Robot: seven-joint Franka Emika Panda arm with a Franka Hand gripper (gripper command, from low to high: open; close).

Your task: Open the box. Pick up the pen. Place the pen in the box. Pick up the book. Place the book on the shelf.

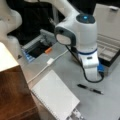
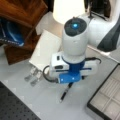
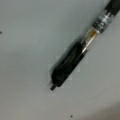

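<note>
Already the box [image 1: 110,50] lies open; pen [image 1: 90,89] and spiral notebook [image 1: 56,96] remain on the tabletop [image 1: 65,67]; the gripper's fingers are unseen, so I cannot tell their state.

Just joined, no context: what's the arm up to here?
The box is already open, its pale compartments showing. The arm hangs over the pen, which lies flat on the grey table; the wrist view sees it close below. The tool's fingers are unseen, so whether they are open or closed I cannot tell. The book lies on the table beside the shelf.
</note>
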